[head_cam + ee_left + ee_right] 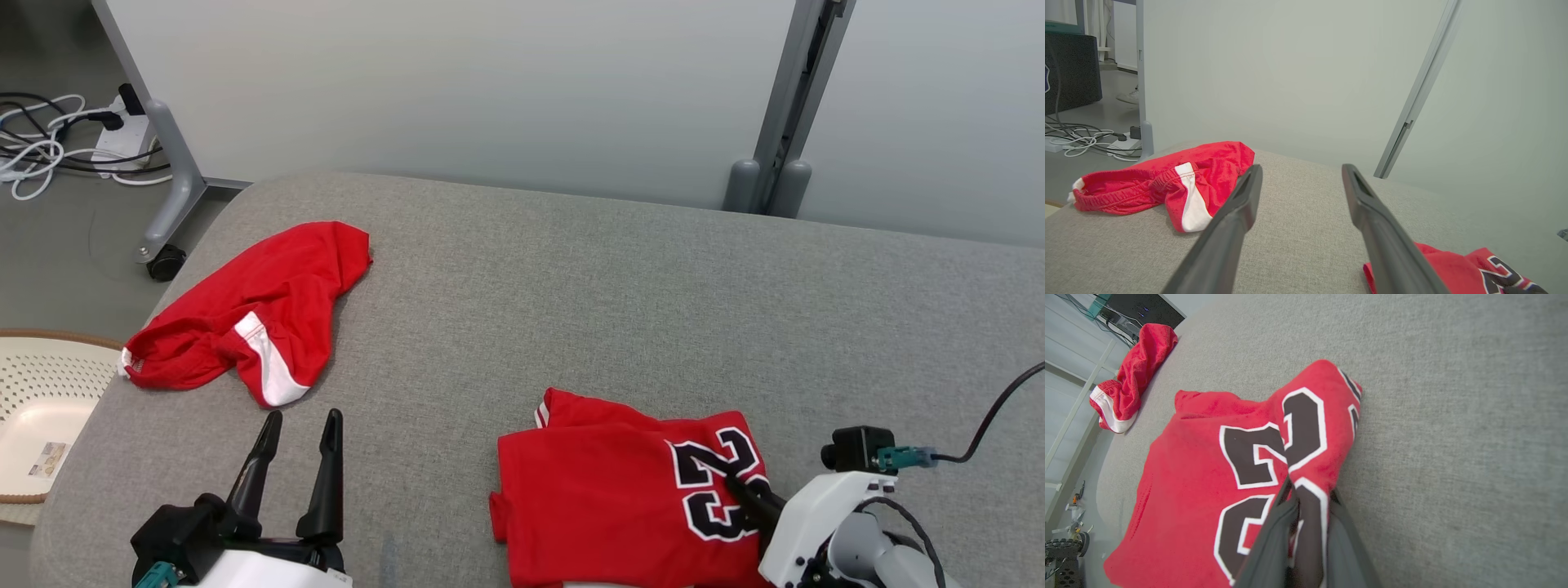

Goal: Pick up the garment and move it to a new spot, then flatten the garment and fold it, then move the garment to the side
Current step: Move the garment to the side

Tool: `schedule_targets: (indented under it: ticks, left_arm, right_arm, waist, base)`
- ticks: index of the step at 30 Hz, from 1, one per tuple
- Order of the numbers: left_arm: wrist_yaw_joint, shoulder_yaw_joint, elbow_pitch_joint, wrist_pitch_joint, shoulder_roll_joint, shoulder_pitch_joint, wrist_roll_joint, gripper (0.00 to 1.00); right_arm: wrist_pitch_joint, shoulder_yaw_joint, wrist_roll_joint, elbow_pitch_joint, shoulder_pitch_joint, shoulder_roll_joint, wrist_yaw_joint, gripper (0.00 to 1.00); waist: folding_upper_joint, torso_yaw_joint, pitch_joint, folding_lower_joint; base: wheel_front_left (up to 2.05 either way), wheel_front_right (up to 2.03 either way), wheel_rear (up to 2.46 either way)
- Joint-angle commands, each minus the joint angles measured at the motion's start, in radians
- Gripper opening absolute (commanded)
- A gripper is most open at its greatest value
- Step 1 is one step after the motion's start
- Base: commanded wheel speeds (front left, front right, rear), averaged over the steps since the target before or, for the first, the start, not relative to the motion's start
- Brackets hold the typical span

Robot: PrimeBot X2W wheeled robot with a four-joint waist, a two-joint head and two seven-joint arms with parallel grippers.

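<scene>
The garment [604,498], a folded red jersey with a black and white 23, lies on the grey padded table [571,286] at the near right. My right gripper [735,482] reaches onto its right edge. In the right wrist view the right gripper [1310,490] is shut on a raised fold of the garment [1208,457] through the number print. My left gripper [298,420] stands open at the near left with nothing between its fingers. The left wrist view has the left gripper [1300,171] wide apart, with a corner of the garment [1453,265] at lower right.
Crumpled red shorts [261,310] with a white stripe lie at the table's far left, also as shorts [1167,183] and shorts [1135,367]. A white perforated basket [41,392] sits beside the left edge. Cables [49,139] and a partition's caster leg [167,245] are on the floor.
</scene>
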Motion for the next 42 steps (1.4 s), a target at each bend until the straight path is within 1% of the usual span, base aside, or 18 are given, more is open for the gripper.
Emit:
schedule_targets:
  ticks: [1, 5, 9, 11, 12, 14, 17, 20, 21, 25, 31, 33, 37, 42]
  left_arm:
    - [-0.002, 0.004, -0.003, -0.001, 0.003, -0.012, -0.001, 1.00]
    - [-0.002, 0.002, -0.014, -0.001, 0.003, -0.010, -0.002, 1.00]
    - [-0.002, -0.015, -0.030, -0.001, 0.003, -0.018, -0.003, 1.00]
    - [-0.002, -0.024, -0.038, -0.001, 0.003, -0.025, -0.001, 1.00]
    - [-0.002, -0.032, -0.046, -0.001, 0.003, -0.034, 0.000, 1.00]
    - [-0.002, -0.038, -0.052, -0.001, 0.003, -0.040, 0.002, 1.00]
    - [-0.002, -0.047, -0.064, -0.001, 0.005, -0.062, 0.007, 1.00]
    - [-0.002, -0.061, -0.075, -0.001, 0.018, -0.091, 0.006, 1.00]
    - [-0.002, -0.061, -0.075, -0.001, 0.018, -0.091, 0.006, 1.00]
    - [-0.002, -0.073, -0.101, -0.001, 0.041, -0.131, -0.001, 1.00]
    - [-0.002, -0.095, -0.147, -0.001, 0.092, -0.199, -0.012, 1.00]
    - [-0.002, -0.100, -0.161, -0.001, 0.105, -0.218, -0.012, 1.00]
    - [-0.002, -0.108, -0.187, -0.001, 0.124, -0.250, -0.016, 1.00]
    - [-0.002, -0.123, -0.201, -0.001, 0.137, -0.276, -0.023, 1.00]
  right_arm:
    - [-0.018, -0.004, -0.011, -0.005, -0.012, -0.012, 0.000, 0.00]
    - [-0.069, -0.008, -0.050, -0.022, -0.051, -0.033, 0.000, 0.00]
    - [-0.115, -0.009, -0.093, -0.033, -0.108, -0.066, 0.000, 0.00]
    - [-0.137, -0.009, -0.118, -0.036, -0.142, -0.085, 0.000, 0.00]
    - [-0.159, -0.016, -0.134, -0.032, -0.178, -0.103, 0.000, 0.00]
    - [-0.181, -0.022, -0.152, -0.027, -0.218, -0.125, 0.000, 0.00]
    - [-0.206, -0.028, -0.176, -0.016, -0.289, -0.155, 0.000, 0.00]
    - [-0.229, -0.048, -0.197, 0.020, -0.364, -0.188, 0.000, 0.00]
    - [-0.229, -0.048, -0.197, 0.020, -0.364, -0.188, 0.000, 0.00]
    - [-0.262, -0.094, -0.236, 0.084, -0.469, -0.221, 0.000, 0.00]
    - [-0.324, -0.174, -0.313, 0.201, -0.612, -0.247, 0.000, 0.00]
    - [-0.338, -0.197, -0.339, 0.240, -0.652, -0.247, 0.000, 0.00]
    - [-0.369, -0.245, -0.410, 0.327, -0.729, -0.271, 0.000, 0.00]
    - [-0.409, -0.308, -0.522, 0.445, -0.813, -0.299, 0.000, 0.00]
  waist:
    - [0.0000, 0.000, 0.000, 0.0000]
    - [0.0000, -0.013, 0.006, 0.0000]
    - [0.0000, -0.044, 0.019, 0.0000]
    - [0.0000, -0.065, 0.029, 0.0000]
    - [0.0000, -0.089, 0.043, 0.0000]
    - [0.0000, -0.116, 0.062, 0.0000]
    - [0.0000, -0.159, 0.107, 0.0000]
    - [0.0000, -0.194, 0.164, 0.0000]
    - [0.0000, -0.194, 0.164, 0.0000]
    - [0.0000, -0.234, 0.253, 0.0000]
    - [0.0000, -0.272, 0.387, 0.0000]
    - [0.0000, -0.278, 0.422, 0.0000]
    - [0.0000, -0.280, 0.472, 0.0000]
    - [0.0000, -0.266, 0.504, 0.0000]
  base:
    - [0.00, 0.00, 0.00]
    - [0.00, 0.00, 0.00]
    - [0.00, 0.00, 0.00]
    - [0.00, 0.00, 0.00]
    - [0.00, 0.00, 0.00]
    - [0.00, 0.00, 0.00]
    - [0.00, 0.00, 0.00]
    - [0.00, 0.00, 0.00]
    - [0.00, 0.00, 0.00]
    - [0.00, 0.00, 0.00]
    - [0.00, 0.00, 0.00]
    - [0.00, 0.00, 0.00]
    - [0.00, 0.00, 0.00]
    - [0.00, 0.00, 0.00]
